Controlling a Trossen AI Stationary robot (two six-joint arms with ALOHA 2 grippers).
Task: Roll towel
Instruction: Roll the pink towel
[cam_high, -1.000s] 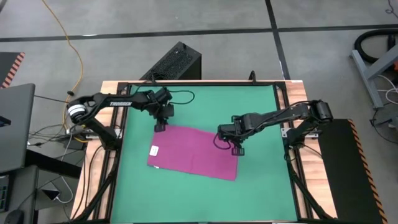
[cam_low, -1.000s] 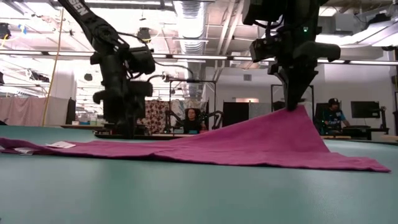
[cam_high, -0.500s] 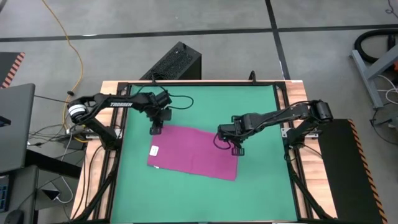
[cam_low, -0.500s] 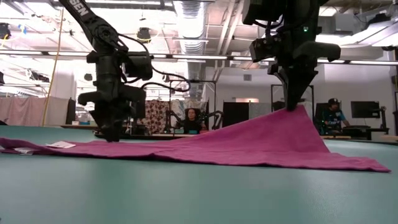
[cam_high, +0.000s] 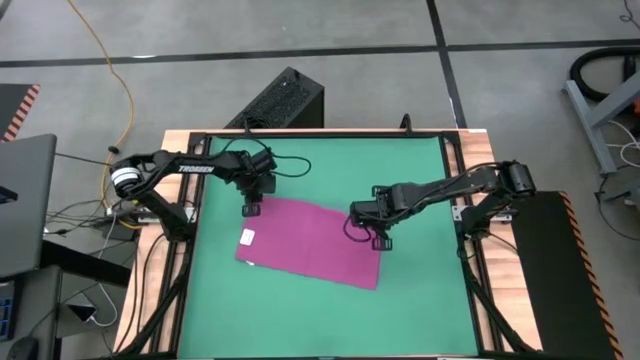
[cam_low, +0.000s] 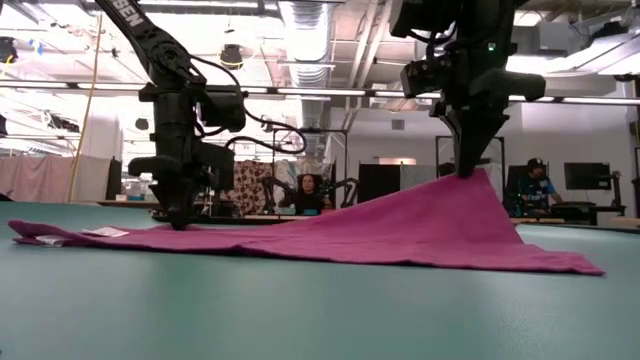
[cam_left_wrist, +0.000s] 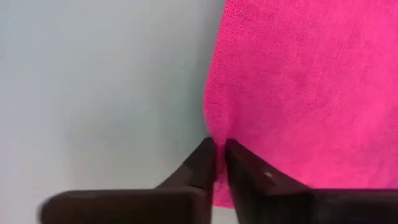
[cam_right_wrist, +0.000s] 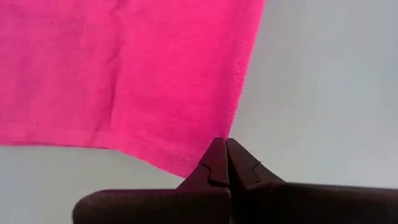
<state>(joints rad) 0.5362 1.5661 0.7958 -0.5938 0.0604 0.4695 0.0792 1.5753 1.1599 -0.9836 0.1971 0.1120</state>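
The magenta towel (cam_high: 312, 243) lies spread on the green mat (cam_high: 340, 170), its white tag (cam_high: 248, 238) near its left edge. My left gripper (cam_high: 252, 208) is down at the towel's far left corner, shut on it. My right gripper (cam_high: 358, 222) is shut on the far right corner and holds it up, so in the low view the cloth (cam_low: 400, 232) rises to a peak under my right gripper (cam_low: 468, 170). The rest of the towel rests flat on the mat. My left gripper pinches the towel's left edge (cam_left_wrist: 211, 134) at the far left corner between its two fingers, coming from above and pointing down (cam_low: 180, 215). The corner stays low at the mat. My right gripper pinches the far right corner (cam_right_wrist: 210, 148) between its two fingers (cam_right_wrist: 239, 163), from above. That corner is lifted clear, and the cloth slopes down from it, fairly taut, to the mat.
A black box (cam_high: 285, 98) stands just past the table's far edge. The table's frame rails (cam_high: 455, 180) run along both sides. Bare mat lies far and near of the towel. People (cam_low: 308, 192) sit in the room beyond.
My left gripper has gone a little toward the table's left and near edges and down onto the towel's far left corner. The towel's near right end has drawn in slightly. My right gripper has kept its corner raised.
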